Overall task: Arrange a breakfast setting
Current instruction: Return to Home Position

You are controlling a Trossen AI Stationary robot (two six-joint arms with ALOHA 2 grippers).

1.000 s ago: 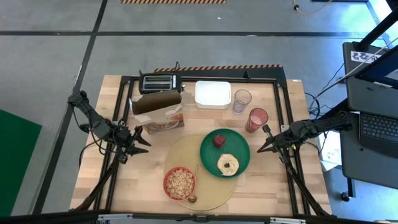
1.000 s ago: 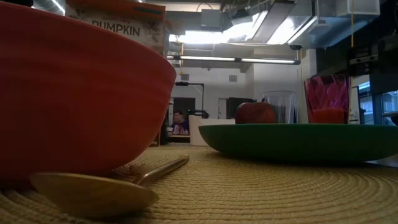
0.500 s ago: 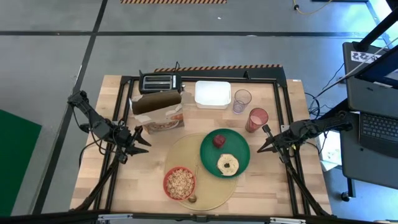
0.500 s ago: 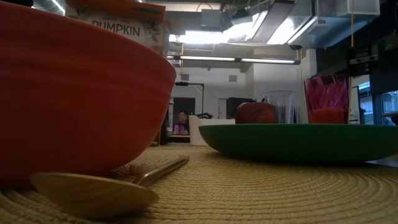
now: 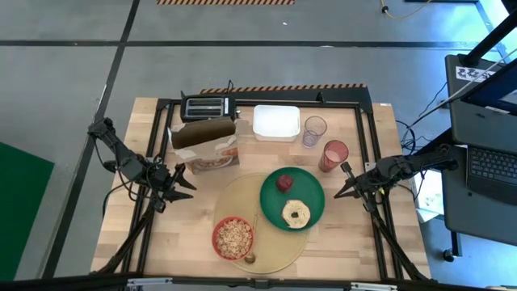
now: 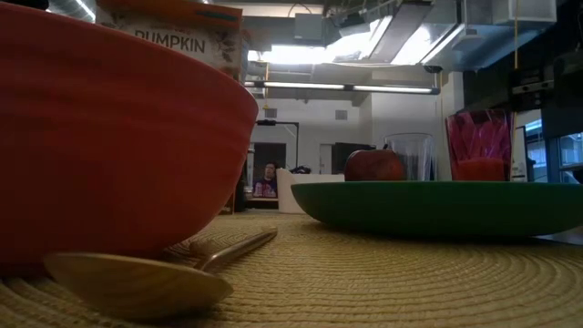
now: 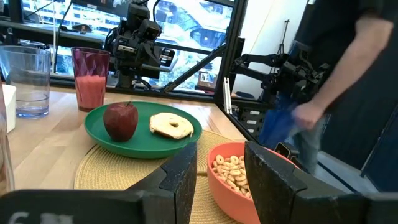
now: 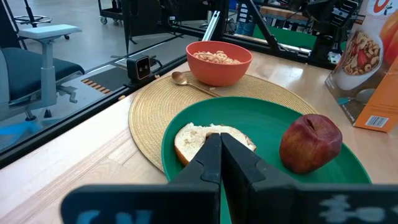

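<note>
My left fingers hang parted and empty over the desk, just left of the mat. The box stands just beside them toward the back, and I judge that a careless swing on the way home could clip it and tip it onto the setting. My right fingers are pressed together with nothing between them, tips just off the right rim of the plate, with the cup close behind. It is part full of pink drink, so a sideways sweep there is my worst risk: a spill across the desk. Farther in, the apple and bagel lie on the plate, apart from each other; the apple is round and would likely roll off if I nudged the plate. Beyond them the bowl of cereal sits on the mat's front left, the spoon just to its right, both probably out of my path. A person stands beyond the desk, so a wide arc outward could be unsafe.
</note>
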